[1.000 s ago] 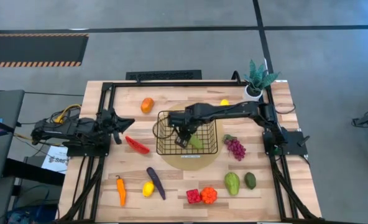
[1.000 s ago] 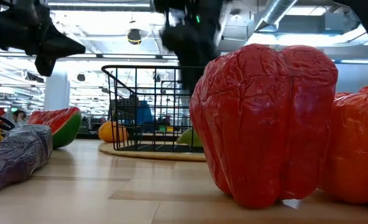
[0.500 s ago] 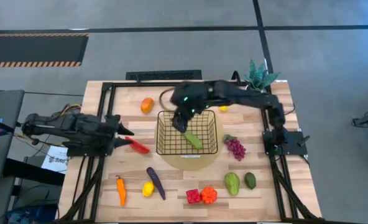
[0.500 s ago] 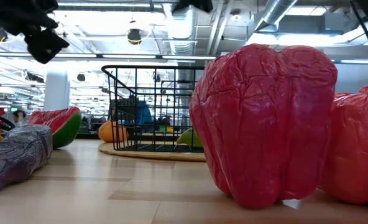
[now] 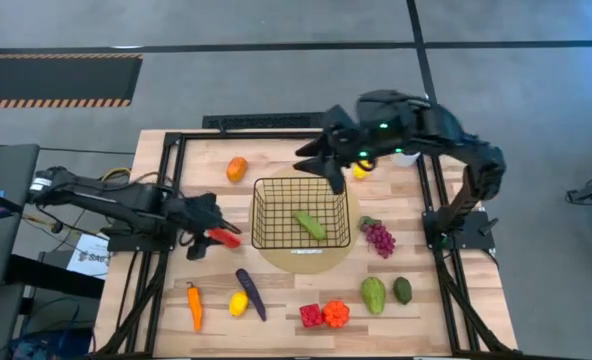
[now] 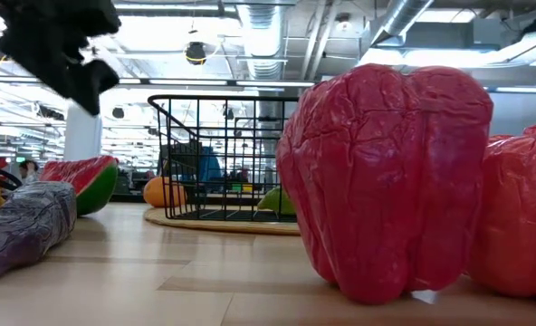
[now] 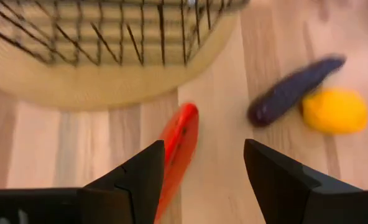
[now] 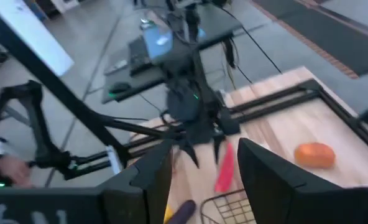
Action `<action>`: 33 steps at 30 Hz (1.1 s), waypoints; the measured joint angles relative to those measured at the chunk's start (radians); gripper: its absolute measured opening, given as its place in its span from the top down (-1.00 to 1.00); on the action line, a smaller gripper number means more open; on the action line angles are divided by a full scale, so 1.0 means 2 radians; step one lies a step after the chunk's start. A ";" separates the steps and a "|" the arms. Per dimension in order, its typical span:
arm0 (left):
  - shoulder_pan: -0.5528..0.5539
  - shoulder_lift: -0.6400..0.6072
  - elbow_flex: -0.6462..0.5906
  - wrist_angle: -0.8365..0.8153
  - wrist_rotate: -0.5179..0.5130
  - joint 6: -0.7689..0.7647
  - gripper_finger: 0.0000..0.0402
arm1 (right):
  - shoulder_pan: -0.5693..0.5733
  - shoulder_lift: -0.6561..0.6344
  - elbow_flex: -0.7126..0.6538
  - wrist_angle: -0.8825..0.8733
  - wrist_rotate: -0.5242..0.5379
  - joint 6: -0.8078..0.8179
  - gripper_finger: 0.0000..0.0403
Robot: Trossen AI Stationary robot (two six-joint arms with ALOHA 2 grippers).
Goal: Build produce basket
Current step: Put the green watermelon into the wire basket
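Directly below the left gripper (image 7: 202, 168), whose fingers stand open, lies the watermelon slice (image 7: 179, 149) on the desk (image 5: 276, 300), just outside the basket (image 5: 301, 213). It looks light, smooth and narrow; a grip across its middle seems safest. Above the basket's far edge, the right gripper (image 5: 333, 168) hangs open and empty.

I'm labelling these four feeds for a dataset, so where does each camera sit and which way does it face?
High view: above the table, looking straight down; both arms, the basket, the left gripper over the watermelon slice.
Low view: at table-top height, looking level across; red pepper close up, one dark gripper at the upper left.
Left wrist view: on the left arm, looking down past its open fingers at the watermelon slice.
Right wrist view: on the right arm, looking across at the left arm and the orange.
Shared: both wrist views show the watermelon slice.
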 joint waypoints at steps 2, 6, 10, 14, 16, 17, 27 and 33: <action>-0.001 0.038 0.015 -0.013 -0.004 0.009 -0.03 | 0.010 -0.010 0.000 -0.001 0.000 -0.001 0.03; -0.002 0.109 0.060 -0.081 -0.042 0.039 -0.03 | 0.031 -0.026 0.000 -0.001 -0.001 -0.010 0.04; 0.000 0.174 0.104 -0.142 -0.058 0.064 -0.03 | 0.052 -0.038 0.000 -0.003 -0.002 -0.013 0.04; 0.000 0.233 0.128 -0.163 -0.037 0.085 -0.02 | 0.072 -0.047 -0.001 -0.008 -0.005 -0.015 0.05; 0.000 0.261 0.135 -0.162 -0.029 0.091 -0.02 | 0.082 -0.051 0.000 -0.006 -0.009 -0.019 0.06; 0.000 0.273 0.137 -0.160 -0.027 0.093 -0.02 | 0.087 -0.055 0.000 -0.006 -0.010 -0.021 0.06; 0.005 0.351 0.136 -0.164 -0.043 0.084 -0.02 | 0.121 -0.068 0.000 -0.008 -0.011 -0.026 0.07; 0.007 0.359 0.134 -0.158 -0.042 0.067 -0.02 | 0.129 -0.067 0.000 -0.008 -0.011 -0.026 0.08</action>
